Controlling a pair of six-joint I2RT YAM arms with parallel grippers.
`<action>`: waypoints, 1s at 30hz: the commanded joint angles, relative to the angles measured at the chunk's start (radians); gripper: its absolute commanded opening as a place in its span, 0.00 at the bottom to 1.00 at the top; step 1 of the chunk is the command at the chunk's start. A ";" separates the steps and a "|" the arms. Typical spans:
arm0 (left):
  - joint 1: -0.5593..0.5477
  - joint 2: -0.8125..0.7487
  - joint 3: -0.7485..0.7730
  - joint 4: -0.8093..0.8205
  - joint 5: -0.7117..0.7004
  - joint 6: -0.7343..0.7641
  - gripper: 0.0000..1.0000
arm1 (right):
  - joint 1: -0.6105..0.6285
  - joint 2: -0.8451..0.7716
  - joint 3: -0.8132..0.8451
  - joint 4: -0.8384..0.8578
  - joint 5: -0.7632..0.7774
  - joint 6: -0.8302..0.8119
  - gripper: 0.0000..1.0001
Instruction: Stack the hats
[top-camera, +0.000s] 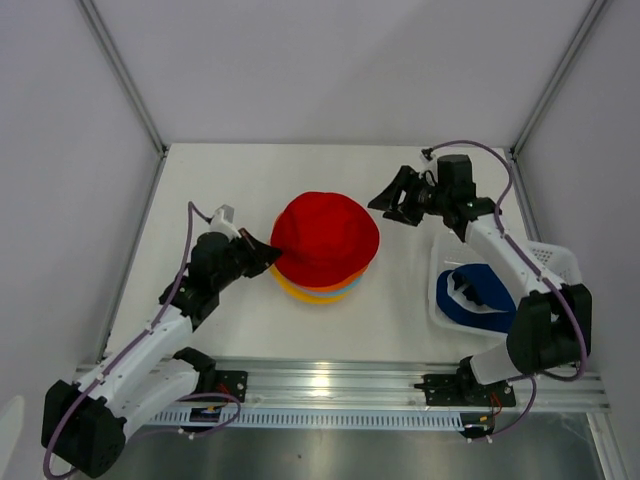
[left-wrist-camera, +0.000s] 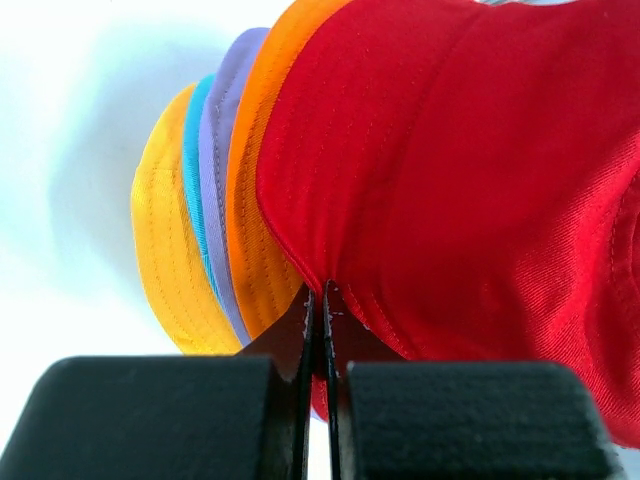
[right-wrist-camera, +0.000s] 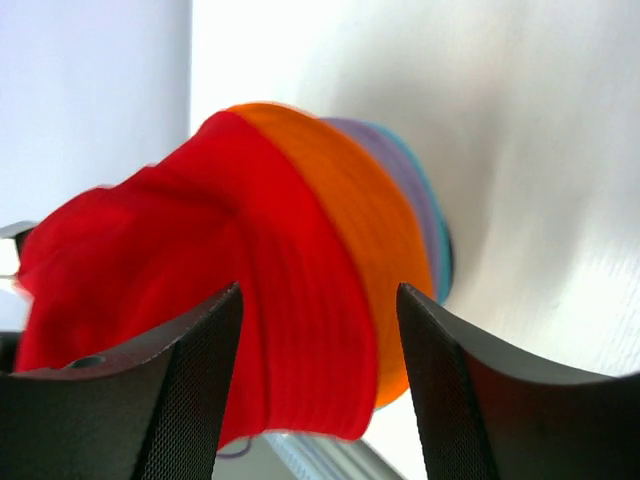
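White table (top-camera: 220, 180) | left gripper (top-camera: 272, 256) pinching red hat (top-camera: 325, 238) brim (topmost) | right gripper (top-camera: 385, 208) — spread, empty

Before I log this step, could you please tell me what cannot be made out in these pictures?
Top view: the red hat covers the hats beneath; only brim slivers show.
Top view: the right arm hides part of the navy hat in the basket.
Left wrist view: the pads of the left gripper hide how much red brim they pinch.
Right wrist view: the lower brims are blurred, too soft to count.
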 joint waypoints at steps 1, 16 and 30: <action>-0.054 -0.043 -0.040 -0.062 -0.091 -0.063 0.01 | 0.015 -0.129 -0.124 0.150 -0.006 0.153 0.66; -0.158 -0.073 -0.059 -0.114 -0.197 -0.121 0.01 | 0.067 -0.197 -0.402 0.384 0.097 0.313 0.63; -0.175 -0.070 -0.048 -0.160 -0.253 -0.137 0.01 | 0.070 -0.134 -0.448 0.457 0.115 0.303 0.00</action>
